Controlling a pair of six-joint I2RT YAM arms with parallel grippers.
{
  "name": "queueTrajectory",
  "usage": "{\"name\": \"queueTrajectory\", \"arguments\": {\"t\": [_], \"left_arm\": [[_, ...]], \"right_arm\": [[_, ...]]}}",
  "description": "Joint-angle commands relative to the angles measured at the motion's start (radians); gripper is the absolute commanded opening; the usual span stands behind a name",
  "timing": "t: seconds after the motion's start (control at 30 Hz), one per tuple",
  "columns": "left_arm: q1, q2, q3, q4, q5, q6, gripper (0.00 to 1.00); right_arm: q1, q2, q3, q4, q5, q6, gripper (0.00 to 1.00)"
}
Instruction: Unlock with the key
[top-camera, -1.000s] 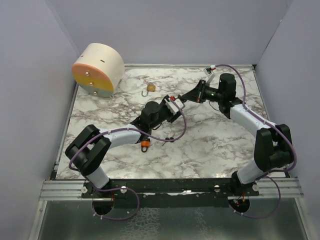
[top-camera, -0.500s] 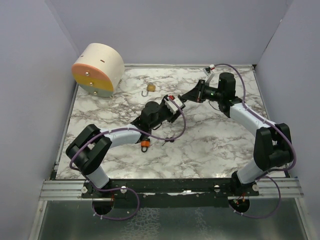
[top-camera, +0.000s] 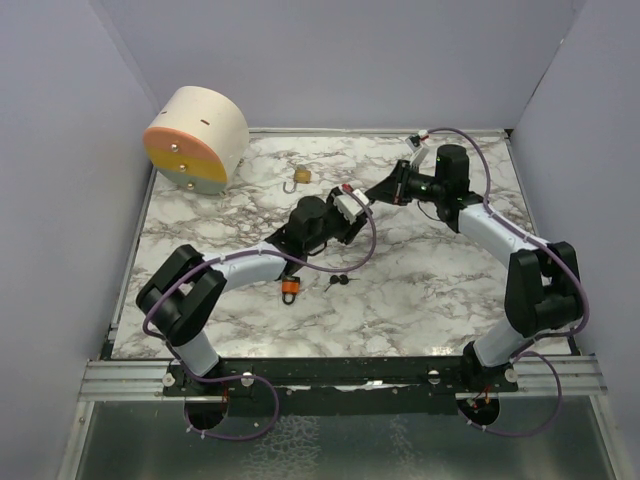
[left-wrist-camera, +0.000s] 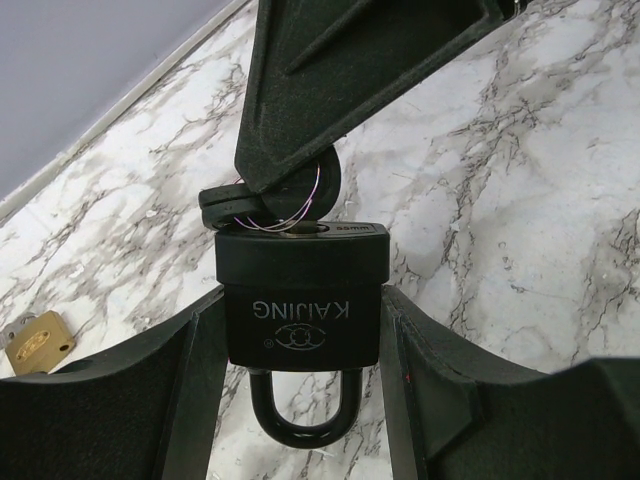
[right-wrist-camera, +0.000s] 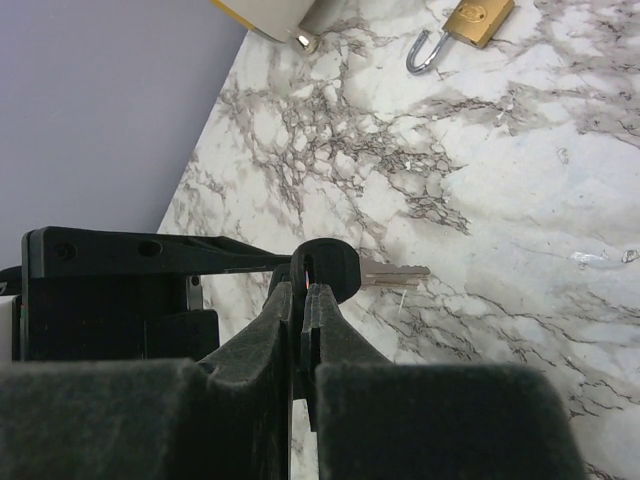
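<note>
Marble table; cream-and-orange drum at upper left. Both arms meet just above centre of the top view.

On the left gripper, jaws part-spread and clamping the black lock by its sides, clear of the table. Lock sits mid-frame in the left wrist view, shackle toward the bottom edge, keyway end toward the top. Shackle looks seated in the body, so not unlocked yet.

On the right gripper, jaws pressed together, pinching the black head of the key. Head touches the keyway end. No blade shows between head and body there, so likely seated. The right wrist view shows a bare blade right of the head; this key's or a ring-mate's, cannot tell.

Key's long axis runs in line with the lock's, straight up-frame from the left jaws. Coming move is probably a twist about that axis by the right arm, left bracing.

A brass lock, shackle open, lies well apart toward the upper left.
</note>
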Motion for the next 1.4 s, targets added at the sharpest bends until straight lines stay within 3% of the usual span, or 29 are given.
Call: {"name": "queueTrajectory", "arguments": {"t": [0.0, 0.33, 1.07, 1.37], "left_arm": [[0.000, -0.031, 0.148, 0.260, -0.085, -0.011, 0.00], [-0.042, 0.012, 0.303, -0.028, -0.264, -0.031, 0.00], [-0.096, 0.136, 0.504, -0.344, -0.537, -0.130, 0.00], [-0.109, 0.160, 0.538, -0.385, -0.607, -0.144, 0.00]], "right_arm": [[0.040, 0.058, -0.010, -0.147, -0.063, 0.050, 0.01], [0.040, 0.113, 0.041, -0.174, -0.062, 0.111, 0.01], [0.040, 0.244, 0.163, -0.293, -0.072, 0.159, 0.01], [0.040, 0.273, 0.184, -0.328, -0.076, 0.158, 0.01]]}}
